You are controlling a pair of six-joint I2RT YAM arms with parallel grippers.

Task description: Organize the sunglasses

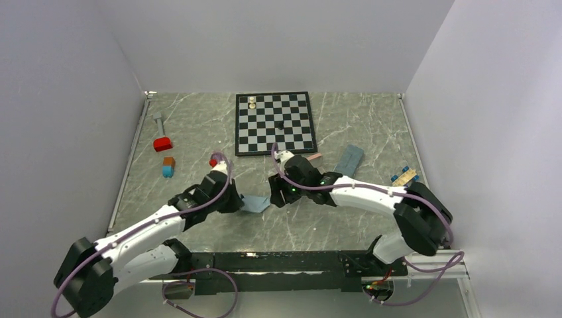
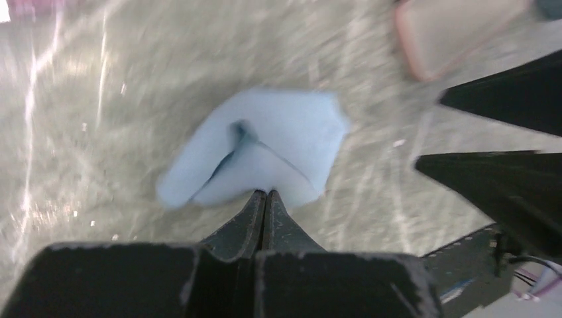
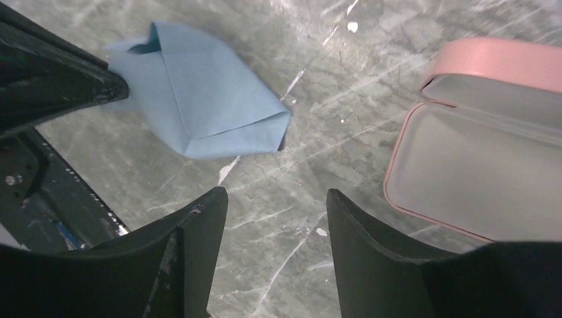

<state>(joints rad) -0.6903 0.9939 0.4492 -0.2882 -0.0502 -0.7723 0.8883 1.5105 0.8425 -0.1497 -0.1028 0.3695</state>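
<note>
At counter centre, 6 o'clock of the chessboard: stock entry.

Item 1, left tool, qty 1. Jaws are pressing fully together, tips biting the near hem of the light-blue cloth. Cloth is puckering toward the pinch, so prob. gripped for lifting or dragging clear. This is a judgement: fabric is thin and the view blurred.

Item 2, right tool, qty 1. It is standing wide apart, holding nothing, hovering over bare counter w/ cloth at its 10 o'clock and pink case at its 2 o'clock. Prob. waiting to assist w/ cloth or case.

Item 3, cloth, qty 1 in view. It is lying folded, flat except at the pinched end.

Item 4, cases, qty 2. Pink case is lying open, grey lining up, visible part empty; likely readied to receive a pair. Grey-blue case is lying at 4 o'clock of chessboard. Open or shut: cannot tell.

Item 5, sunglasses, qty 0 in view. Neither pair is showing anywhere. A pink smear at 11 o'clock in the left wrist view is too blurred to call. Whereabouts: cannot tell.

Misc.: chess pieces, qty 3, are standing on the board. Red block, qty 1, and orange-and-blue block, qty 1, are lying at 9 o'clock of counter.
</note>
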